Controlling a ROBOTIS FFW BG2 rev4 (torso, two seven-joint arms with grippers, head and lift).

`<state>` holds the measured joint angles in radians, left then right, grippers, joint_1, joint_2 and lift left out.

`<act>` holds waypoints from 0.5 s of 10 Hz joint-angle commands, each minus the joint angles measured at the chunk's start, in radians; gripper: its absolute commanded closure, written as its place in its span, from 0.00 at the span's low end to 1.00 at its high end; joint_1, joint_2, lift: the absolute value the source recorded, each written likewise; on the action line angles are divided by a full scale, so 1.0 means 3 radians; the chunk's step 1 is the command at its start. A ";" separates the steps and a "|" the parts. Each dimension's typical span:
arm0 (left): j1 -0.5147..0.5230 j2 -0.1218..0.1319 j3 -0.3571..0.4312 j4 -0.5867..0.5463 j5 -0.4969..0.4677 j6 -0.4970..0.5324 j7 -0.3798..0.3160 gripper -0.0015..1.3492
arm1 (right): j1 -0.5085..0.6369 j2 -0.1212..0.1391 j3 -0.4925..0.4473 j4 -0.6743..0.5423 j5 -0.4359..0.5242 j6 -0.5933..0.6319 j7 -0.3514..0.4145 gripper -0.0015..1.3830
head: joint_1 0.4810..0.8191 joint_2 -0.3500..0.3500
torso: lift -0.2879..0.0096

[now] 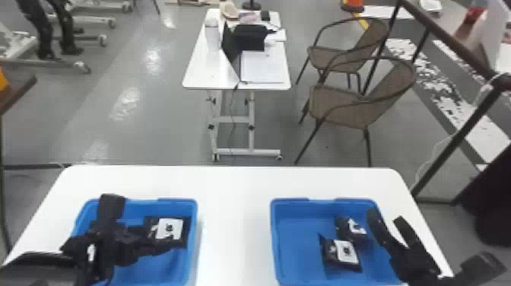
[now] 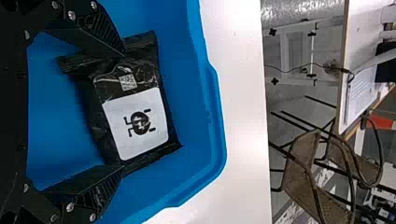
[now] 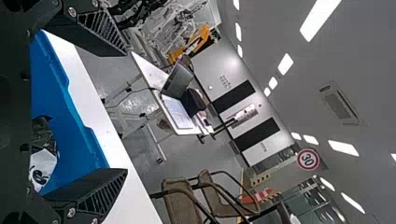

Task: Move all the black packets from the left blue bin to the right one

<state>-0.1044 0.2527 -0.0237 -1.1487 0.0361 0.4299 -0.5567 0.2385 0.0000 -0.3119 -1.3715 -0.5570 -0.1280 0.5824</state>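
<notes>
Okay, head view first. Got the left blue bin (image 1: 194, 216) toward the white surface's (image 1: 235, 197) left edge and the right blue bin (image 1: 273, 235) toward its right edge. Have the left end effector (image 1: 140, 224) over the left bin, fingers spread wide, right by a black packet (image 1: 171, 229) near that bin's right wall. Got the right end effector (image 1: 385, 216) over the right bin's right side, near the surface's right edge, fingers apart too. Can also count a far packet (image 1: 349, 228) and a near packet (image 1: 344, 253) close together in the right bin. Past the far edge, can see a wheeled table (image 1: 213, 72) plus chairs (image 1: 342, 106).

On to the left wrist view: can see the left bin's packet lying label-up between the spread fingers. Can't tell about actual contact, honestly.

In the right wrist view, got fingers wide apart, plus part of a labelled packet inside the right bin.
</notes>
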 commanded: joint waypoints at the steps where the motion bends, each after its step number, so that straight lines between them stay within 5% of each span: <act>1: -0.0143 0.0022 -0.0110 0.0178 -0.0059 -0.0032 0.0010 0.13 | -0.0018 0.0003 -0.0003 0.0006 0.0000 0.0002 0.0012 0.10 | 0.63 0.41 | 0.97; 5: -0.0281 -0.0060 -0.0054 0.0398 -0.0463 0.0096 0.0010 0.14 | 0.0003 0.0003 -0.0003 0.0021 -0.0041 0.0007 0.0022 0.10 | 0.63 0.42 | 0.97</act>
<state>-0.1796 0.2337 -0.0351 -1.0459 -0.0879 0.4556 -0.5540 0.2392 0.0000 -0.3129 -1.3653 -0.5674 -0.1258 0.5891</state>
